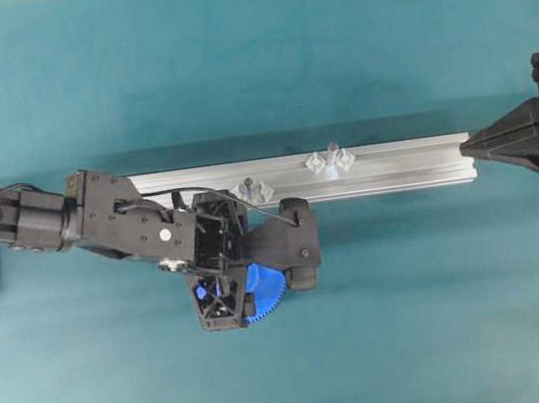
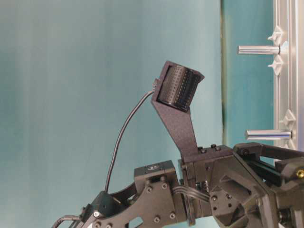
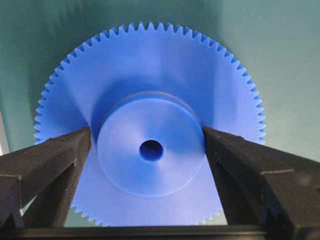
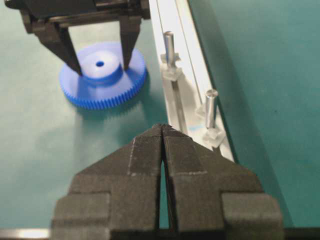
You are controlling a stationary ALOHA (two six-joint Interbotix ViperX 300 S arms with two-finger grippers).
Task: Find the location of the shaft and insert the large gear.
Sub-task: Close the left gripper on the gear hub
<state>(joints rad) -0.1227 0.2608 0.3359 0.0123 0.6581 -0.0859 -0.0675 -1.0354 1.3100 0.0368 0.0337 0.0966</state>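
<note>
Left wrist view: left gripper [image 3: 150, 150] spread open, fingers straddling large gear [image 3: 150, 125] hub, ungrasped; next, clamp and lift.

Two matte black robot arms built from blocky bolted housings.

The left arm [image 1: 103, 218] has flat black plates studded with small screws, a thin black cable looping over its wrist, and a perforated cylindrical camera [image 2: 178, 88] on an angled bracket. Each pincer, left pincer [image 3: 147, 150] and right pincer [image 4: 163, 131], carries wedge-shaped black fingers [image 3: 55, 160] with rough-textured faces.
</note>
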